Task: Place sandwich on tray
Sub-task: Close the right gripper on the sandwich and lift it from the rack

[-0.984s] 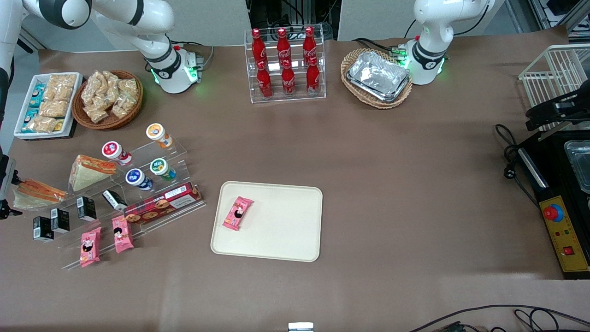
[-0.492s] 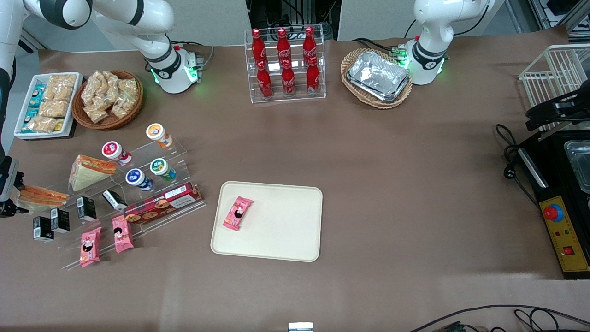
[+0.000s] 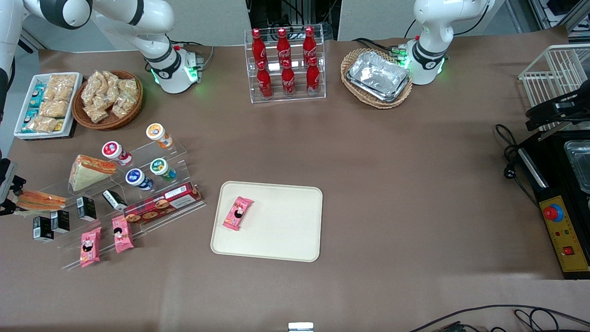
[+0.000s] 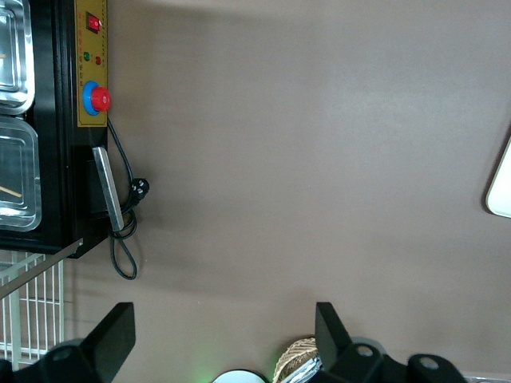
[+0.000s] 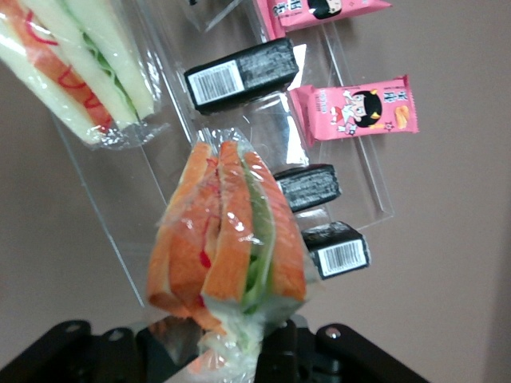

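Note:
The sandwich, clear-wrapped with orange and green stripes seen edge-on, is pinched at its wrapper end by my right gripper, which is shut on it. In the front view the gripper is at the working arm's end of the table, holding the sandwich just above the clear acrylic display steps. The cream tray lies mid-table, well away from the gripper toward the parked arm's end, with a pink snack packet on it.
A wedge sandwich sits on the steps beside the held one. Small black boxes, pink packets, a biscuit box and yoghurt cups fill the steps. Farther back stand snack baskets and a cola rack.
The sandwich has turned from showing its pale face to edge-on and shifted slightly nearer the front camera, with the gripper on it. The tray and other goods have not moved.

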`<state>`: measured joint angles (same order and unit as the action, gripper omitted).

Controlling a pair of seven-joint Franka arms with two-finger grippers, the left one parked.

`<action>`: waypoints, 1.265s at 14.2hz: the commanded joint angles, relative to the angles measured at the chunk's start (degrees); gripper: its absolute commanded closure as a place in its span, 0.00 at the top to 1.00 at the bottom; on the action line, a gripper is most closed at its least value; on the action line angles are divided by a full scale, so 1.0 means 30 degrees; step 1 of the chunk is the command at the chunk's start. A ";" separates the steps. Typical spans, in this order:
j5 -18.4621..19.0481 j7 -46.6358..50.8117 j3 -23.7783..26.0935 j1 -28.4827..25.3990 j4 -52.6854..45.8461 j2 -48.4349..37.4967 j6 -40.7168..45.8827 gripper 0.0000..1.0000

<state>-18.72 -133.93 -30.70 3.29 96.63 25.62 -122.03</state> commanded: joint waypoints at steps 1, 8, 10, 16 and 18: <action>-0.0497 0.1511 -0.0487 -0.0129 -0.1532 -0.0104 0.1910 0.17; -0.0409 0.6255 -0.0255 -0.1882 -0.3412 -0.1098 0.4378 0.17; -0.0438 0.8361 -0.0166 -0.3169 -0.3412 -0.1333 0.4494 0.17; -0.0233 1.7057 -0.0195 -0.8383 -0.4173 -0.1334 0.5316 0.17; -0.0204 2.0134 -0.0195 -1.0024 -0.4174 -0.1217 0.5316 0.17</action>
<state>-18.95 -84.35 -30.56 -21.42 85.25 21.88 -107.95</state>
